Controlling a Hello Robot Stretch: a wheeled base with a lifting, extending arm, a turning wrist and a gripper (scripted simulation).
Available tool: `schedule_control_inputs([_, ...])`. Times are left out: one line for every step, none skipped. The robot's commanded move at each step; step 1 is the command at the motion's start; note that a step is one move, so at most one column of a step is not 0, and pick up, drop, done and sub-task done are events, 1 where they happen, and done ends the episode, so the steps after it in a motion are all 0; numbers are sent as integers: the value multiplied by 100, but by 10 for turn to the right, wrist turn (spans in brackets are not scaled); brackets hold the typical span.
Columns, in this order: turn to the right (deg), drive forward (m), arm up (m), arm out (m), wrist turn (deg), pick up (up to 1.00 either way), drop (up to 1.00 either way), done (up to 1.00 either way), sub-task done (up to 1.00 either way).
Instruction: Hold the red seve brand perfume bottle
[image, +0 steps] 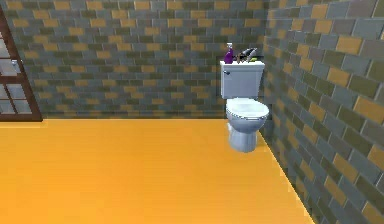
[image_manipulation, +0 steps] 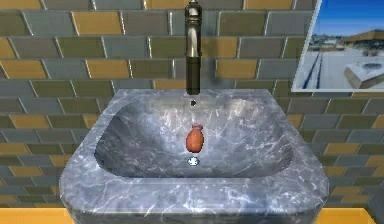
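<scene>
Currently I'm sitting alongside the sink (image_manipulation: 80, 176), a red bottle (image_manipulation: 194, 139) resting in its basin; I'm judging the reach comes next, extending the pincer toward it. I cannot tell the pincer's state.

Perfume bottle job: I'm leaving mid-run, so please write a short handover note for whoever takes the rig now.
Red bottle: in the sink basin, below the faucet, just above the drain.
Done: the sink sits centred in the arm side view; bottle not yet lifted.
Left: bring the end effector to it, grasp, lift clear.
Ignore the purple bottle on the toilet tank.
</scene>
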Motion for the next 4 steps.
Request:
schedule_control_inputs([0,0,50,0,0,0,0,0,0])
schedule_control_inputs([0,0,38,0,0,0,0,0,0])
schedule_control_inputs([0,0,0,32,0,0,0,0,0])
schedule_control_inputs([0,0,0,0,450,0,0,0,0])
